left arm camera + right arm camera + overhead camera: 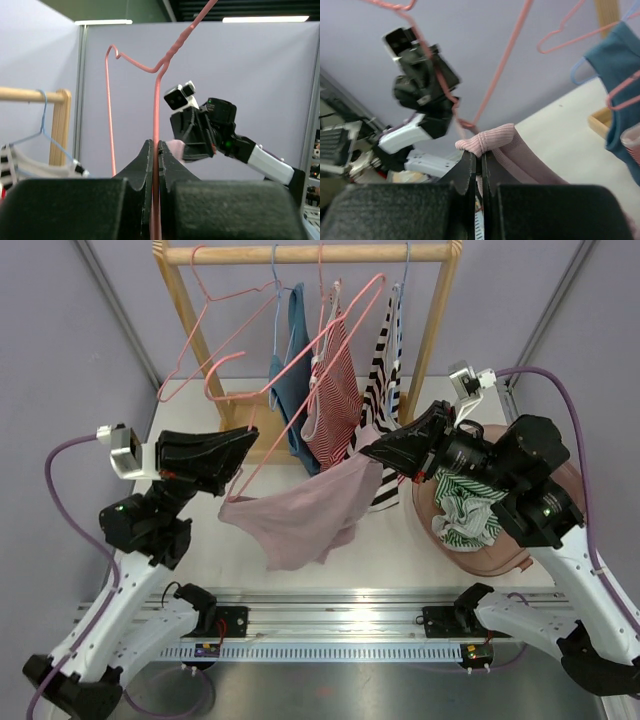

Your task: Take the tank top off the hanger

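A pink ribbed tank top (310, 510) sags between my two arms above the table. My left gripper (250, 436) is shut on the wire of a pink hanger (318, 368), which runs up and right from the jaws toward the rack. In the left wrist view the hanger wire (156, 115) rises straight out of the shut left gripper (155, 145). My right gripper (368, 447) is shut on the tank top's bunched strap. The right wrist view shows that strap (487, 140) folded over the tips of the right gripper (478, 154).
A wooden rack (300, 254) at the back holds an empty pink hanger (215, 335), a blue top (292, 375), a red striped top (335, 400) and a black-and-white striped top (385, 360). A pink basin (500, 555) with a green striped garment (465, 515) sits under my right arm.
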`<state>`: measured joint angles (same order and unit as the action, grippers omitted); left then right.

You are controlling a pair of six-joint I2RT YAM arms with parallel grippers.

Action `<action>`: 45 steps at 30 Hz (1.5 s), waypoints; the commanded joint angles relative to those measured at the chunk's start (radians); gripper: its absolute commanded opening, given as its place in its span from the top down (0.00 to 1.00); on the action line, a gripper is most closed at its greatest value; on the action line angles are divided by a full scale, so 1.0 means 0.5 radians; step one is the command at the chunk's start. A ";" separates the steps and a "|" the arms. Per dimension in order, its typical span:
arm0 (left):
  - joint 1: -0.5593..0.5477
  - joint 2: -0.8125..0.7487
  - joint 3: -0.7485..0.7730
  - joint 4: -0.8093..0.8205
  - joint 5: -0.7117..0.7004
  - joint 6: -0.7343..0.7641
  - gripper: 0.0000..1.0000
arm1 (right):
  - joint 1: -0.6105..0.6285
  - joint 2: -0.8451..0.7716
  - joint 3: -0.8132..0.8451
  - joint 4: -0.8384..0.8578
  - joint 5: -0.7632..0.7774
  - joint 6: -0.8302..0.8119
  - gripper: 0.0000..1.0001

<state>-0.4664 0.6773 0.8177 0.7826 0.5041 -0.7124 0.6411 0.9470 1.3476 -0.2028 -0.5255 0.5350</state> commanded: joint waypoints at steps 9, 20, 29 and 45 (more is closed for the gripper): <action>-0.015 -0.093 -0.049 0.329 -0.563 0.353 1.00 | -0.006 0.002 0.042 -0.192 -0.198 -0.039 1.00; -0.012 -0.551 0.361 -1.870 -1.171 0.600 1.00 | 0.000 -0.179 -0.822 -0.318 0.327 -0.039 1.00; -0.012 -0.389 0.478 -2.322 -1.450 0.593 1.00 | 0.000 -0.240 -1.036 -0.389 0.489 -0.042 0.13; 0.414 0.771 1.518 -2.345 -0.910 0.462 1.00 | 0.000 -0.375 -0.977 -0.549 0.625 -0.190 0.01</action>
<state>-0.3344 0.9974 1.4841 -0.4774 -0.0952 -0.4294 0.6411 0.7898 0.8543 -0.4797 -0.2329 0.4637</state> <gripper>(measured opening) 0.023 0.993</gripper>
